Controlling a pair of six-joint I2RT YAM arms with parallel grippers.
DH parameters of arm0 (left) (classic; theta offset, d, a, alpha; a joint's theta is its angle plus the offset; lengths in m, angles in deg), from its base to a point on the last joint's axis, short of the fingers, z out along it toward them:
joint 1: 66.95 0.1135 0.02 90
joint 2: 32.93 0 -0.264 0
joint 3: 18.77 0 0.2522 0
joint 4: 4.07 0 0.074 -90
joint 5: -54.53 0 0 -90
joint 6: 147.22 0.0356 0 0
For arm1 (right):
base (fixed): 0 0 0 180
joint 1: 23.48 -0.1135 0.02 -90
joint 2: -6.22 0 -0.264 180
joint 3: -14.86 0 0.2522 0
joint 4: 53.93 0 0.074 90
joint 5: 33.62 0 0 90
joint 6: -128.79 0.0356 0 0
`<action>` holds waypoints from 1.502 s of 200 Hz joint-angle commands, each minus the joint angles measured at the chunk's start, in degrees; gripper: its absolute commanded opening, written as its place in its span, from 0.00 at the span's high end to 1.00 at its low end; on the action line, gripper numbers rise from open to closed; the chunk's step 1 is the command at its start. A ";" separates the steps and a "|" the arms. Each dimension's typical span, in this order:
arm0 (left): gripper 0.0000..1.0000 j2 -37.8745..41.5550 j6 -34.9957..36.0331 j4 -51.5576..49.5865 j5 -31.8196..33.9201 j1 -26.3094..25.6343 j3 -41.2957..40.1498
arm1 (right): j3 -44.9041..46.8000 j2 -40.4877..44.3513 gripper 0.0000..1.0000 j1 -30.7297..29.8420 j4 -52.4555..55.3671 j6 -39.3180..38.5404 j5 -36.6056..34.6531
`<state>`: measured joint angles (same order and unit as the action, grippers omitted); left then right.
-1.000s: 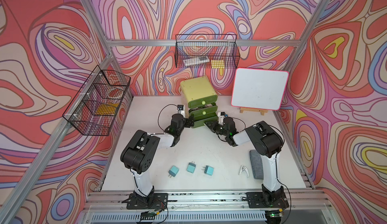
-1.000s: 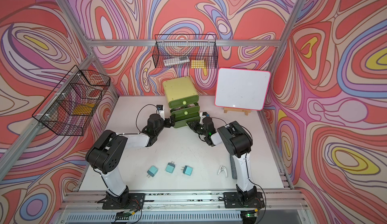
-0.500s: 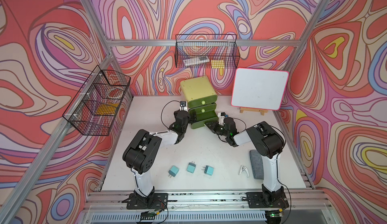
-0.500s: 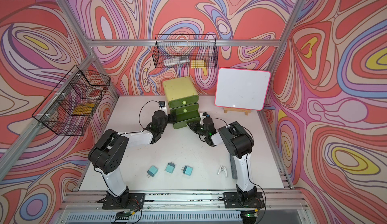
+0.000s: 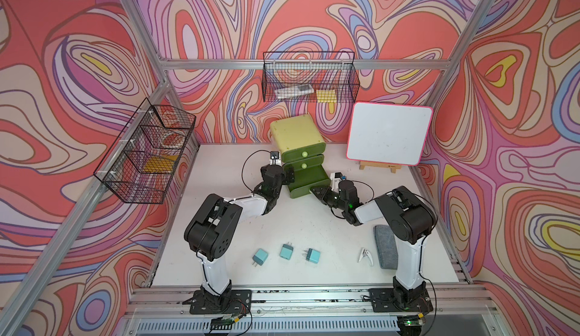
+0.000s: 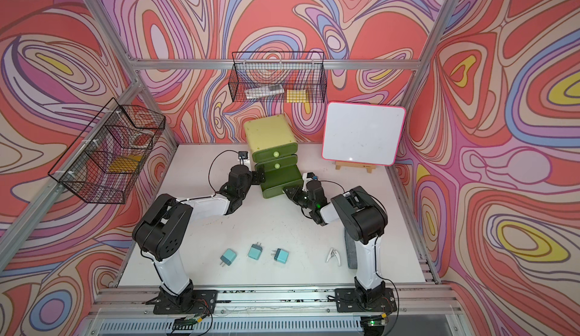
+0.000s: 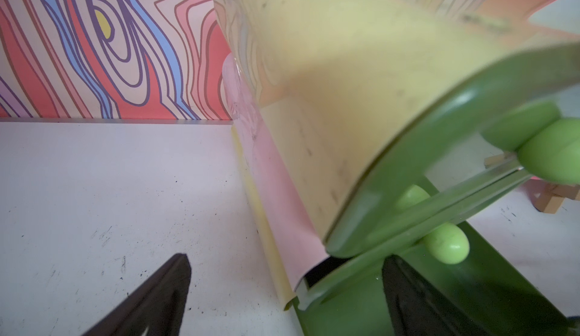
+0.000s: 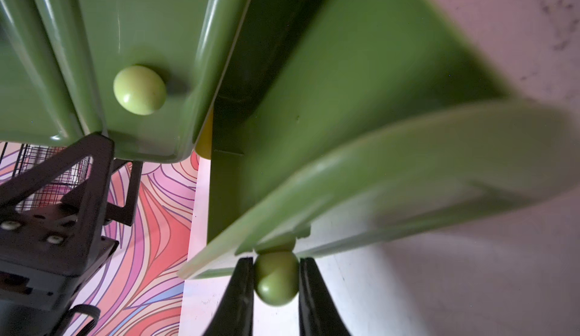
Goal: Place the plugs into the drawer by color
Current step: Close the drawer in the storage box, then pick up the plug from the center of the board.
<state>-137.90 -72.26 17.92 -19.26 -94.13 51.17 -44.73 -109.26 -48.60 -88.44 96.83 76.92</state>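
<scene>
1. The right gripper (image 8: 276,261) is clamped on the pale green knob (image 8: 276,279) of the bottom drawer (image 8: 361,99). One black finger is pressed against each side of the ball.
2. The left gripper (image 7: 285,267) is spread wide open. One finger (image 7: 157,300) is seen over the white table (image 5: 298,218) and the other over the bottom drawer. The chest's front corner on the left arm's side is thus straddled, but whether it is touched cannot be told.
3. In both top views the bottom drawer (image 5: 309,180) is shown drawn far out of the yellow-green chest (image 5: 293,130), toward the arms. The two drawers above it are shut flush.
4. The chest is set at the back of the table, just beside a pink-edged whiteboard (image 5: 389,136).
5. Three teal plugs (image 5: 260,257) (image 5: 286,251) (image 5: 312,256) are laid in a row near the table's front edge. They are well apart from the chest and between the two arm bases.
6. A small white clip (image 5: 365,253) and a grey pad (image 5: 385,243) are found near the right arm's base.
7. Two black wire baskets (image 5: 309,80) (image 5: 147,155) are hung on the walls.
</scene>
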 commanded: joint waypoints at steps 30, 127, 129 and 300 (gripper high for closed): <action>0.04 6.76 0.10 -2.96 -1.65 -0.40 -0.02 | 1.95 3.18 0.99 -1.84 1.51 -1.69 -2.38; 0.04 18.03 2.09 -20.11 -5.25 -0.62 8.09 | 5.23 6.82 0.98 -3.62 4.24 -3.19 -4.09; 0.04 18.02 2.23 -20.81 -5.16 -0.60 8.66 | 5.29 6.91 0.98 -3.62 4.24 -3.24 -4.10; 0.03 -1.22 0.70 -59.91 -14.29 6.57 47.73 | -3.00 30.35 0.59 -9.25 56.08 -39.98 -10.87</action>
<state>-135.71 -68.68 -33.78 -29.55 -89.49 94.40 -45.95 -81.87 -54.61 -48.42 68.11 69.99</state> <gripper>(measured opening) 0.977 0.392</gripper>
